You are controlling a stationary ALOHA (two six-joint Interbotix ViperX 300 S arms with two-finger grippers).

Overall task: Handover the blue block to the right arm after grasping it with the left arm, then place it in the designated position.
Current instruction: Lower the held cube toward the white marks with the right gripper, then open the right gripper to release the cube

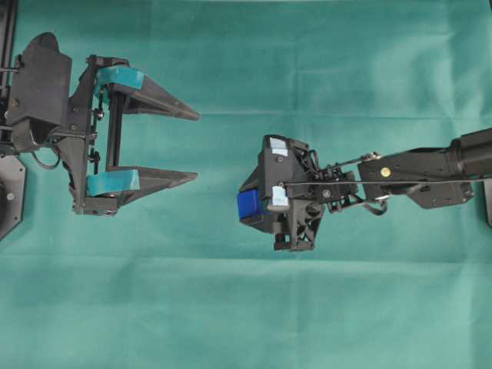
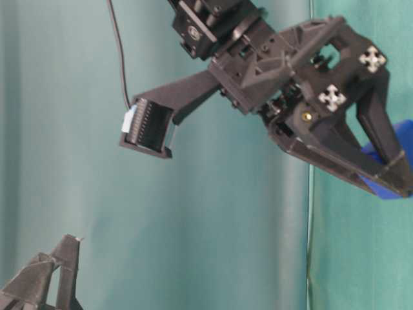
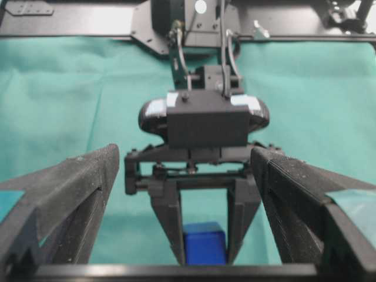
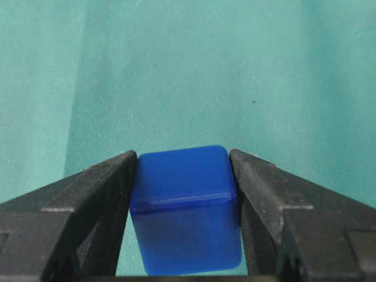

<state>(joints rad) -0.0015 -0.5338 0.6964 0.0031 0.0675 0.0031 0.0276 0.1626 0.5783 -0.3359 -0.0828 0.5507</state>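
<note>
The blue block is clamped between the two all-black fingers of my right gripper, which is shut on it. From overhead, the right gripper hangs mid-table, pointing down, with the blue block showing at its left side, above the green cloth. My left gripper, with teal tape at its finger bases, stands wide open to the left, a clear gap away, and holds nothing. In the left wrist view its fingers frame the right gripper and the block ahead. The designated position is not visible.
Green cloth covers the whole table. The right arm reaches in from the right edge. The left arm's base sits at the left edge. A black frame runs along the far side in the left wrist view.
</note>
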